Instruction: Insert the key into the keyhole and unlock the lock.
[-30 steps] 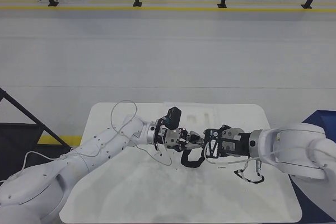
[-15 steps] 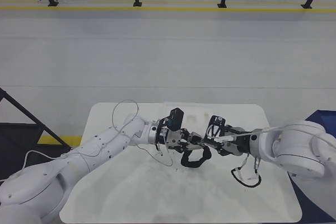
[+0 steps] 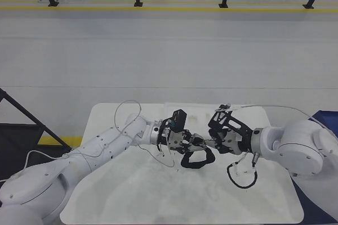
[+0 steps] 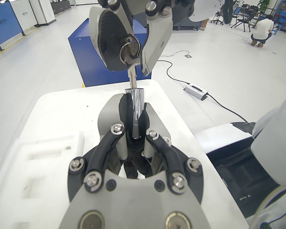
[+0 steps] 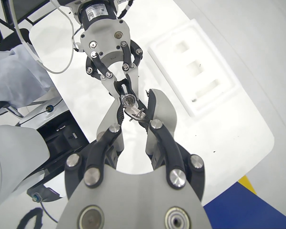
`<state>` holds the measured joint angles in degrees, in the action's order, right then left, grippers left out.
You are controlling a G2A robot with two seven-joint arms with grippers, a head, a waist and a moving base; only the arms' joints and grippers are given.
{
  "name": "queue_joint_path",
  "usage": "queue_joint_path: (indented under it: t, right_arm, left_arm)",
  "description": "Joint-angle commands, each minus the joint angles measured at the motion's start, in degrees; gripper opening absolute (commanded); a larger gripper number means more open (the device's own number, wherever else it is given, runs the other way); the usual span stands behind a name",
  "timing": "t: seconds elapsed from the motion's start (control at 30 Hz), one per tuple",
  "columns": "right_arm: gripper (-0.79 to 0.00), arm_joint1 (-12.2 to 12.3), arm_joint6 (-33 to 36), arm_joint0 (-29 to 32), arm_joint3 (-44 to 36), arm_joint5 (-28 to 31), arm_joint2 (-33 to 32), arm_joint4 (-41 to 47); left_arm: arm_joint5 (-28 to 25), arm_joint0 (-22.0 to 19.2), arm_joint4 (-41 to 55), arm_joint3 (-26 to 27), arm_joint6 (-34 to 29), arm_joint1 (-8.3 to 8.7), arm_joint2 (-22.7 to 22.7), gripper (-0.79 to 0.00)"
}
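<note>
While the left jaws are clamped shut on the chrome lock above the middle of the tabletop, its black cable loop hangs toward the near side. The right jaws, closed to a narrow gap, pinch the head of the key, whose blade meets the lock's keyhole end; its depth I cannot tell. A white foam tray lies at the far edge.

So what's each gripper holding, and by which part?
The left gripper clamps the lock by its chrome barrel. The right gripper pinches the key by its head.
</note>
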<state>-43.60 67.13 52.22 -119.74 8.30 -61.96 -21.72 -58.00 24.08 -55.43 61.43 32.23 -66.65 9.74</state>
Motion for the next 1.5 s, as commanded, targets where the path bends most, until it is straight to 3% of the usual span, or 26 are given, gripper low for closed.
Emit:
queue_joint_path:
  t: [0.0,0.43,0.83,0.9,0.93,0.97,1.23,1.47]
  right_arm:
    - [-0.785,-0.04,0.27,0.21,0.18,-1.37,-0.12,0.7]
    - [-0.785,-0.34,-1.42,1.43,0.28,-6.84,-1.31,1.85]
    - [-0.776,-0.88,-1.85,1.04,1.94,-7.3,-0.8,3.03]
    - [-0.477,-0.9,-1.87,1.14,1.78,-6.99,-0.98,3.16]
    - [-0.209,-0.89,-1.94,1.22,1.71,-6.79,-1.13,3.2]
    - [0.0,-0.89,-2.04,1.35,1.6,-6.47,-1.31,3.36]
    - [0.0,-0.45,-2.11,2.53,1.79,0.28,-3.69,2.82]
    - [0.0,0.01,-3.41,3.49,3.27,15.33,-4.95,1.62]
  left_arm:
    - [0.0,-0.06,-0.22,-0.13,0.15,-0.05,0.0,-0.785]
    - [0.0,-0.51,-2.15,-0.35,0.23,-0.64,0.0,-0.785]
    - [0.0,-0.47,-5.16,-0.89,2.62,-1.28,0.0,-0.785]
    - [0.0,-0.47,-5.3,-1.43,3.05,-1.35,0.0,-0.785]
    - [0.0,-0.47,-5.36,-1.74,3.28,-1.37,0.0,-0.785]
    - [0.0,-0.46,-5.43,-2.08,3.45,-1.38,0.0,-0.785]
    - [0.0,-1.09,-6.66,-6.37,3.4,-0.98,0.0,-0.785]
    - [0.0,-0.56,-9.22,-8.07,0.64,-0.48,0.0,-0.785]
